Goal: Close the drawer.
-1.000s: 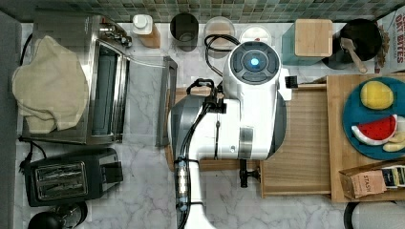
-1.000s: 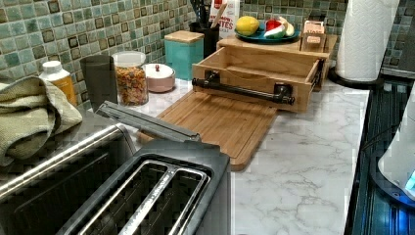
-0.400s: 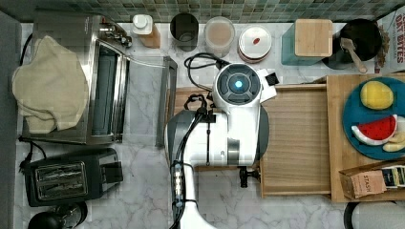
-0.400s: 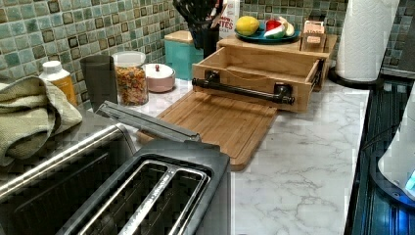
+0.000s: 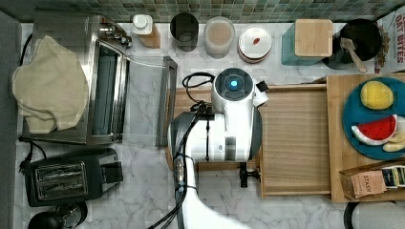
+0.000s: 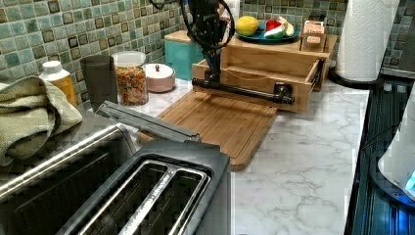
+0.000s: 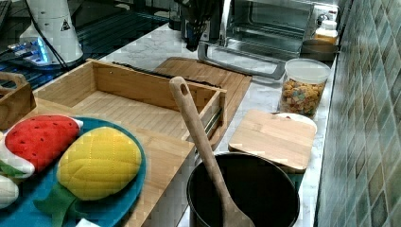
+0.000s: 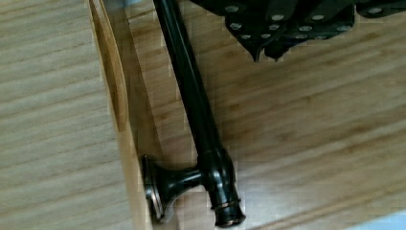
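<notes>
In the top view, the drawer stands pulled well out toward the top view's left from under the wooden shelf that carries the blue plate of toy fruit. The white arm hangs over the drawer's front edge and over the cutting board lying just beside it on the marble counter.

In the left view, the tool reaches down at the far end of the black handle bar across the drawer front, close to it or touching; contact cannot be made out. The cutting board lies flat just in front of the drawer, nearer the camera.

In the right view, the drawer's open box sits at the right view's left of centre, its plain bottom bare, with the toaster oven far behind.

In the wrist view, the handle bar and one of its end mounts run along the drawer front, with the tool's dark fingers just beside the bar. Whether they stand apart or together, I cannot tell.

The likely trouble: a push applied at one end of the bar rather than its middle may skew the drawer and jam it on its runners. The tool could also slip off the round bar, or ride down onto the cutting board and drag it.
</notes>
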Action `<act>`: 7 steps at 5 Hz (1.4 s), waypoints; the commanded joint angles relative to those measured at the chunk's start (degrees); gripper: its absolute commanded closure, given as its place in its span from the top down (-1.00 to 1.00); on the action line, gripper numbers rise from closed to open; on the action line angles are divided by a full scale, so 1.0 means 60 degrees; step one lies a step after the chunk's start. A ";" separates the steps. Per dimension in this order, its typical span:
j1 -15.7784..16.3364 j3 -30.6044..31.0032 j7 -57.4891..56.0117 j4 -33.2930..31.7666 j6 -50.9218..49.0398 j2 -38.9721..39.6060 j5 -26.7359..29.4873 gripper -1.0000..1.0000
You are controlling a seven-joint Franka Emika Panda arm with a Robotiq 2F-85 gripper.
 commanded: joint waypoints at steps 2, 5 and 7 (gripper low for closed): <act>0.0022 0.0010 -0.0614 -0.0842 0.2148 0.0320 -0.0438 -1.00; -0.0500 -0.0255 -0.1702 -0.0570 0.2389 0.1143 -0.0492 -1.00; -0.0775 -0.0795 -0.1833 -0.1056 0.2546 0.0846 -0.0784 -1.00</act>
